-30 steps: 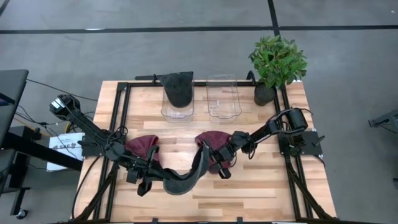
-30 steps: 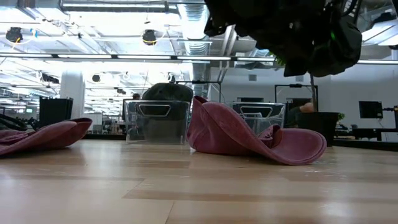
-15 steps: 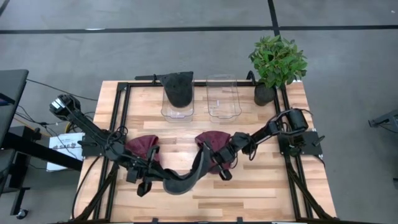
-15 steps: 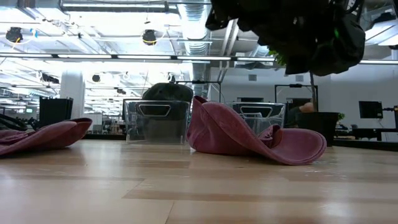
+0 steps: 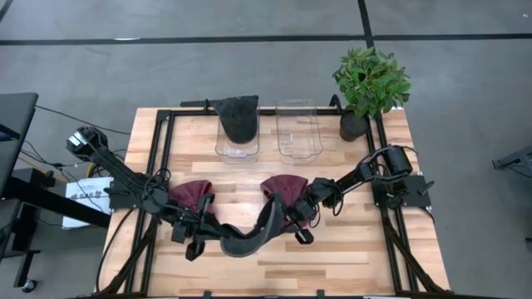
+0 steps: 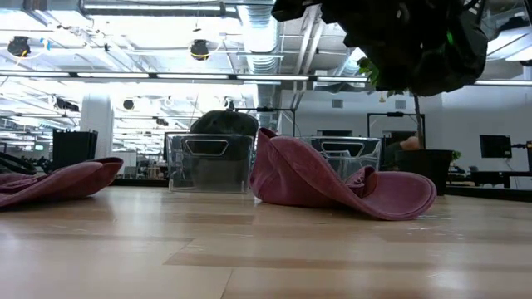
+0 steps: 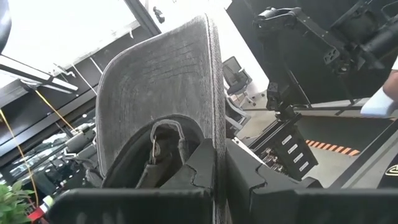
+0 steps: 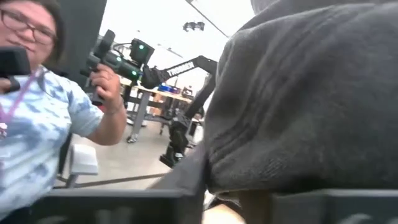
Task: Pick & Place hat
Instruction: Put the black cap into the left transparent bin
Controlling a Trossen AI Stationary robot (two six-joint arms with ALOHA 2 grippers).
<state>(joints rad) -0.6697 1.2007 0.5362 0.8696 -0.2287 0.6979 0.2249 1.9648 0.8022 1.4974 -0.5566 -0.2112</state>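
Note:
A dark grey hat [image 5: 245, 237] hangs lifted between my two grippers, above the table's near middle. One of my arms shows as the dark mass [image 6: 399, 37] at the top of the low view. My left gripper [image 5: 199, 239] is shut on the hat's left end and my right gripper [image 5: 293, 220] is at its right end [image 5: 273, 209]. Two maroon hats lie flat on the table, one at the left [image 5: 189, 195] and one at the middle [image 5: 287, 188]. The middle one also shows in the low view [image 6: 332, 178]. My left gripper pinches the grey hat's stiff brim edge [image 7: 216, 163] between its two fingers, coming about level from the table's left. The brim stands up beyond the fingers, clear of the table. My right gripper has the hat's soft grey cloth [image 8: 249, 177] down between its fingers, coming from the table's right. The cloth itself hides the exact spot. That end is lifted clear too.
At the table's far side, one clear bin [image 5: 237, 143] holds a dark hat and the clear bin [image 5: 298, 131] beside it holds nothing. A potted plant [image 5: 370, 83] stands at the far right. A person [image 8: 43, 118] stands beyond the table.
My right gripper has tipped slightly at the hat's right end. The grey hat stays lifted between both grippers.

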